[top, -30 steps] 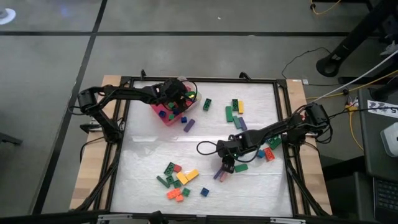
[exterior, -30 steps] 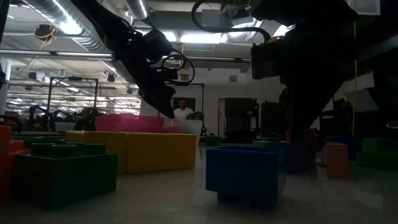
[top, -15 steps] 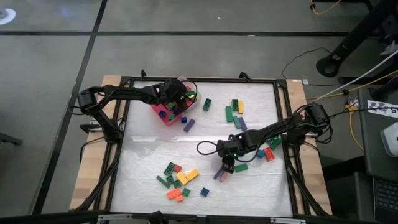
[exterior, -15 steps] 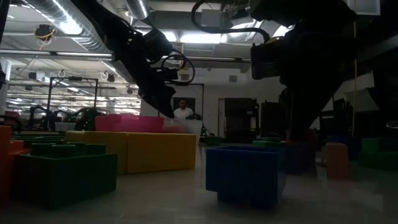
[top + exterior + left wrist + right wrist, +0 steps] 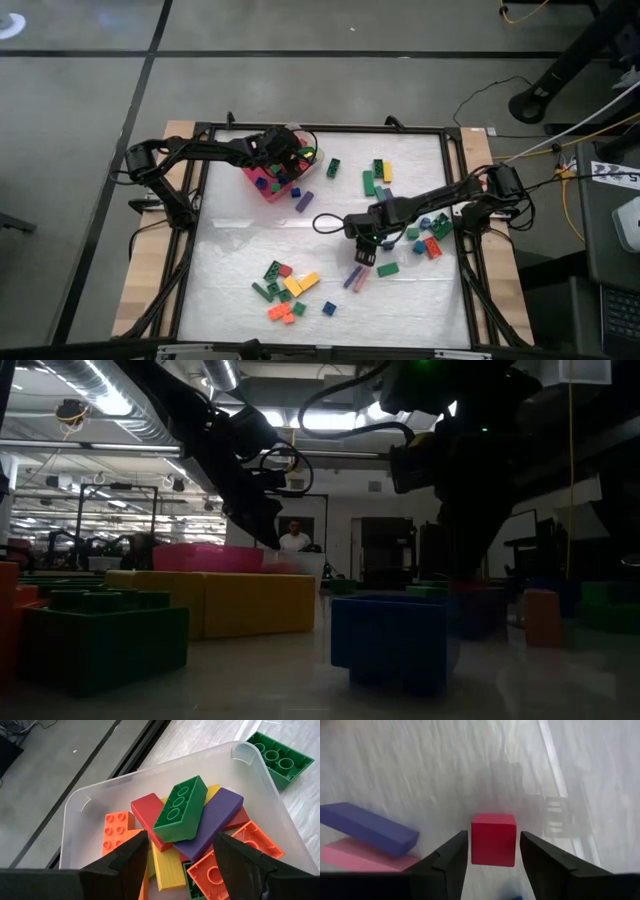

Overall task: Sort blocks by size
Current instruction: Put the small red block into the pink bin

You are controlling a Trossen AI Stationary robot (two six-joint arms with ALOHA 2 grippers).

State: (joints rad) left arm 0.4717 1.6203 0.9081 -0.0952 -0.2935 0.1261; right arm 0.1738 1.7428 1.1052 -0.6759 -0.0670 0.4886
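Observation:
My right gripper (image 5: 364, 254) hangs over the middle of the table, part open above a small red block (image 5: 493, 845). A purple bar (image 5: 367, 827) leans on a pink bar (image 5: 355, 857) on the table just nearer than it. My left gripper (image 5: 177, 862) stands open above a clear tray (image 5: 75, 810), nothing between its fingers. The tray holds a green bar (image 5: 180, 810) lying on a purple block (image 5: 215, 822), plus red, orange and yellow blocks. A pink tray (image 5: 268, 184) with small blocks sits beside it at the far left. My right gripper has the red block below the gap between its two fingers, which come from above and point steeply down. The block sits level below them, on the table.
Loose blocks lie in groups: green, red, yellow and orange near the front (image 5: 285, 285), green and yellow at the far side (image 5: 375, 180), blue, red and green at the right (image 5: 430, 235). A green block (image 5: 333, 167) and a purple one (image 5: 303, 200) lie by the trays.
My right gripper has risen and gone toward the table's far edge, away from the purple and pink bars. The bars stay where they were.

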